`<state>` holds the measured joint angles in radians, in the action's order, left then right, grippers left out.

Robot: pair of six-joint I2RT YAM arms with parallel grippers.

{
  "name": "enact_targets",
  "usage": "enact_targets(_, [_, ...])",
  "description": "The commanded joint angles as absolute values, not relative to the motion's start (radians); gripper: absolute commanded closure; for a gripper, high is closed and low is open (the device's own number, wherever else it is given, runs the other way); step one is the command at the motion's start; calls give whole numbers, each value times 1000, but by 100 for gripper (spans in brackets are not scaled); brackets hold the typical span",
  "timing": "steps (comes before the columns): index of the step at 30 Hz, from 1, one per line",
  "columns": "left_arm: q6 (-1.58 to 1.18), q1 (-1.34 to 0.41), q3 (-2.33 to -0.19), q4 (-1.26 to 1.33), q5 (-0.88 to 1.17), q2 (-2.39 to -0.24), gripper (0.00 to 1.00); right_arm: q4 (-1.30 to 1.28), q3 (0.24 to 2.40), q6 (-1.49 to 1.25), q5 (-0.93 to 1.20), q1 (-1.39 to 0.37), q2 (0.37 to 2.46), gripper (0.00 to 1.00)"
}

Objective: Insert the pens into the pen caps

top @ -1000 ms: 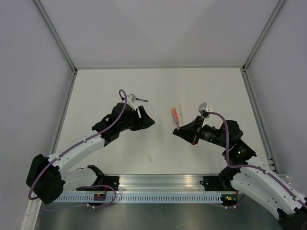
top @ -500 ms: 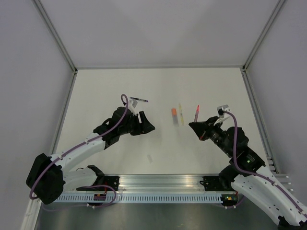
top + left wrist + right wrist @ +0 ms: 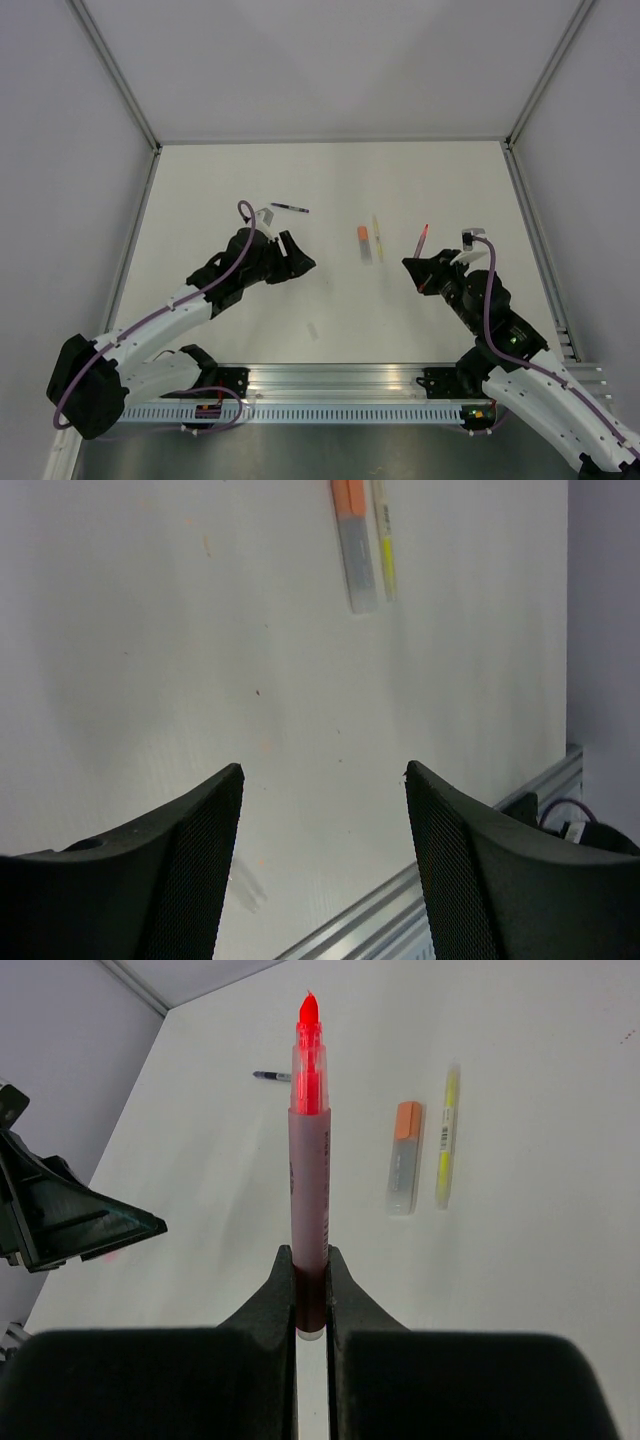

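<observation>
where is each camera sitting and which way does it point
Top: fixed overhead behind the robot, looking down on the table; both hands show, left hand open, right hand gripping a red pen.
Left wrist: sits above the left hand, looking down past its two fingers at the table.
Right wrist: sits behind the right hand, looking along the red pen across the table.
All three share the orange cap and yellow pen.

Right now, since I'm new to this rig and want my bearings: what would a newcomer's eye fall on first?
First, the translucent red-pink pen, its bright tip pointing away, clamped at its base in the right gripper on the right side. Next, mid-way across the white table, a stubby orange-ended tube lies beside a thin pale yellow pen. The left gripper hovers open and empty.
</observation>
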<state>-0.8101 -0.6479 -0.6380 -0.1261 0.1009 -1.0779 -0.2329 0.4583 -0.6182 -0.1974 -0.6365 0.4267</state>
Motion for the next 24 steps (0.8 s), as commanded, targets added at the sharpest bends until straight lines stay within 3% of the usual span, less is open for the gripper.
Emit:
enact_targets(1, [-897,-643,-641,-207,-142,-1014,29,-227,469,-657,-181,-637,420,100])
enact_targets(10, [-1043,-559,-693,-415,-383,-999,28,-247,488,-641,-129,-637,368,100])
enact_targets(16, [-1431,-448,-804,-797,-425,-1135,27,-232,480,-660,-63,-637,377,100])
enact_targets(19, [-1505,-352,-897,-931,-413,-1207,15,-210,474,-678,-22,-637,380,100])
enact_targets(24, [-1600,-211,-827,-845,-384,-1158,15,-210,471,-670,-11,-637,367,100])
